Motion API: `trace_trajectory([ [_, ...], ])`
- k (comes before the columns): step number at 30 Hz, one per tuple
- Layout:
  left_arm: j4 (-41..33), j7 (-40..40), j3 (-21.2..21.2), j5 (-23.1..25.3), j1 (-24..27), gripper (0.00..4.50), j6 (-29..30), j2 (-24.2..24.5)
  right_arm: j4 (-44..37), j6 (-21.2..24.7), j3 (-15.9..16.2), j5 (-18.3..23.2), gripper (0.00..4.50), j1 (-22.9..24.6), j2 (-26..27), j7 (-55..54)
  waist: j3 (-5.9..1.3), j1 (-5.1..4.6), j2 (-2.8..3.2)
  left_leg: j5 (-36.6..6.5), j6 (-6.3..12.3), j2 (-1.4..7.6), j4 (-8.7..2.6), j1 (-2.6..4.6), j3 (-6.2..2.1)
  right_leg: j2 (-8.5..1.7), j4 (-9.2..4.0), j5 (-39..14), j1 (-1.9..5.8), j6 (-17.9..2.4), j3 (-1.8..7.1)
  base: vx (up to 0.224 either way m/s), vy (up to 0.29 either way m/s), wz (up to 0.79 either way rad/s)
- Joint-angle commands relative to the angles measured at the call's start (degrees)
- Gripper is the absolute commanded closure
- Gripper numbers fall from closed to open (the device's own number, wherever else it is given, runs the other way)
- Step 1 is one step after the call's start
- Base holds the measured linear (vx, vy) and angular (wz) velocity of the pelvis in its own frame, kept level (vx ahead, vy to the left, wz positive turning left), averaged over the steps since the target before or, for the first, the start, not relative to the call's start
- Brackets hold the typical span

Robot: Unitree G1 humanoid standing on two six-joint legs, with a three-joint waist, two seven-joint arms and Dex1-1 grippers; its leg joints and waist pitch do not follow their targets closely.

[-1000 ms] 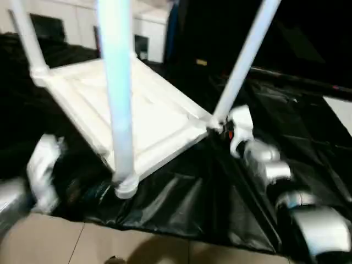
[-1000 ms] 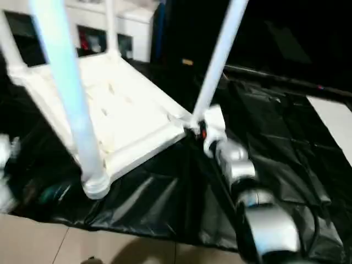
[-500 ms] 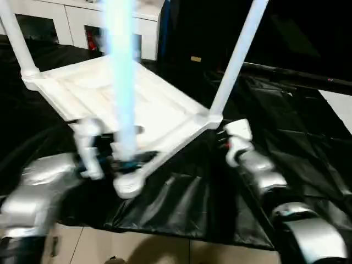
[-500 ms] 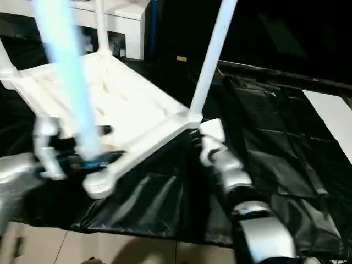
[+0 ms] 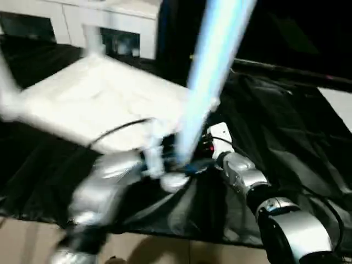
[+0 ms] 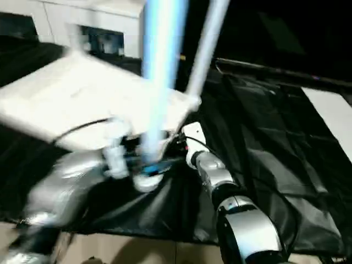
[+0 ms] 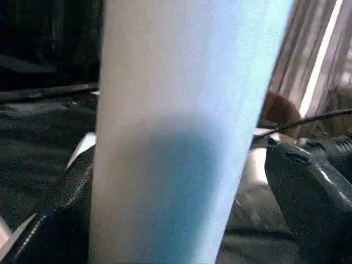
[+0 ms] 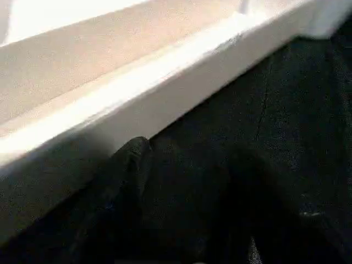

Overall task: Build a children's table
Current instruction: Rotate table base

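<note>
The children's table lies upside down on black cloth, its white top [image 5: 93, 102] tilted. Its near leg [image 5: 206, 71] rises from a round corner socket [image 5: 171, 180] and leans right; another leg [image 6: 206, 47] stands behind it. My left gripper [image 5: 168, 162] is open around the base of the near leg. In the left wrist view that leg [image 7: 181, 132] stands between the spread black fingers [image 7: 313, 190], with a gap on one side. My right gripper [image 5: 208, 142] is nearly closed just below the top's rim [image 8: 165, 93], one finger [image 8: 124, 176] close under it.
Crumpled black cloth [image 5: 286, 126] covers the work area, with beige floor [image 5: 33, 242] at its near edge. A white glass-door cabinet [image 5: 110, 25] stands behind. A flat white board [image 5: 338, 104] lies at the far right.
My left arm has swung in from the left and its gripper now straddles the near leg's base. The table's near corner has moved right and the leg now leans right.
</note>
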Motion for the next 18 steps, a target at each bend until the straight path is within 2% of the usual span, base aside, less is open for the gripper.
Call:
trace_trajectory([
  [1,6.36,5.93,-0.93,5.14,-3.99,0.01,-4.13,-1.49,0.26,-1.16,0.0,-0.96,1.84,-0.73,0.48,-0.6,-3.88,0.32,1.44,-14.81,-1.63,-1.26,-3.84,0.21,1.05,-1.96,-4.07,-9.48,3.02,-9.06,1.56,0.0,0.0,0.0],
  [2,6.59,6.11,-0.89,5.31,-4.11,0.01,-4.25,-1.48,0.27,-1.17,-0.03,-0.95,1.84,-0.71,0.43,-0.67,-3.85,0.31,1.74,-14.75,-1.58,-1.34,-4.0,-0.12,0.86,-2.05,-4.14,-10.19,3.34,-8.82,1.52,0.0,0.0,0.0],
  [3,9.89,8.78,-0.34,7.76,-5.74,0.01,-5.63,-0.73,0.28,-1.21,-0.61,-0.73,1.84,-0.49,-0.45,-1.71,-3.89,0.24,1.62,-14.66,-1.59,-1.33,-3.97,-0.27,0.83,-2.16,-3.99,-10.65,3.42,-8.77,1.49,0.0,0.0,0.0],
  [4,11.57,10.23,-0.15,8.94,-6.56,0.01,-6.15,-0.29,0.29,-1.3,-0.9,-0.65,1.84,-0.38,-0.92,-2.17,-3.84,0.18,1.73,-14.94,-1.4,-1.37,-4.03,-0.3,0.77,-2.08,-4.27,-12.59,3.42,-8.05,1.42,0.0,0.0,0.0],
  [5,12.79,10.83,0.02,9.62,-7.12,0.01,-6.27,0.53,0.2,-1.49,-1.24,-0.46,1.84,-0.23,-1.5,-2.31,-3.95,0.38,1.75,-14.86,-1.35,-1.35,-3.87,-0.03,0.81,-2.19,-4.3,-12.9,3.26,-7.93,1.45,0.0,0.0,0.0],
  [6,13.47,10.24,0.46,9.72,-7.28,0.01,-6.58,1.82,-0.07,-1.7,-1.79,-0.06,1.84,0.1,-2.41,-2.25,-4.03,0.56,2.21,-13.95,-1.17,-1.33,-3.83,0.09,0.81,-2.23,-4.07,-11.24,3.21,-8.57,1.52,0.0,0.0,0.0],
  [8,14.93,8.62,0.94,10.59,-7.19,0.01,-7.33,4.9,-0.8,-2.47,-2.55,0.29,1.84,1.13,-5.02,-1.29,-3.96,0.71,2.17,-13.71,-1.13,-1.29,-3.81,0.17,0.92,-2.07,-3.95,-9.66,3.11,-9.72,1.41,0.0,0.0,0.0],
  [11,14.84,5.28,0.95,10.41,-6.02,0.01,-8.41,7.22,-1.76,-3.51,-2.48,-0.03,1.84,2.21,-7.65,1.09,-3.85,0.7,2.24,-14.78,-1.08,-1.34,-3.84,0.25,0.95,-2.02,-3.98,-10.16,3.1,-10.04,1.35,0.0,0.0,0.0],
  [14,14.13,-1.08,1.25,7.5,-4.87,0.01,-8.52,9.31,-3.69,-4.05,-2.67,0.63,1.84,3.28,-9.73,7.41,-3.89,0.63,2.28,-15.87,-0.48,-1.25,-3.83,0.26,1.0,-2.17,-4.13,-11.56,3.04,-10.74,1.45,0.0,0.0,0.0],
  [15,14.87,-4.0,1.33,6.25,-4.73,0.01,-9.25,10.6,-5.07,-3.91,-2.15,0.83,1.84,3.98,-10.85,12.04,-3.86,0.61,2.45,-16.06,-0.29,-1.27,-3.84,0.24,1.01,-2.11,-4.1,-11.24,2.99,-11.41,1.45,0.0,0.0,0.0],
  [17,15.81,-6.16,1.15,5.72,-4.78,0.01,-9.98,11.85,-6.34,-3.99,-1.3,0.77,1.84,4.64,-11.88,16.25,-3.75,0.72,2.4,-16.44,0.29,-1.12,-3.92,0.22,0.95,-2.17,-4.15,-11.23,3.03,-12.03,1.44,0.0,0.0,0.0],
  [18,18.28,-9.28,0.33,6.07,-5.44,0.01,-11.63,13.81,-8.57,-4.49,0.47,0.66,1.84,5.7,-13.49,22.84,-3.78,0.81,2.69,-16.52,0.55,-1.08,-3.92,0.3,0.94,-2.17,-4.19,-10.99,3.03,-12.39,1.43,0.0,0.0,0.0],
])
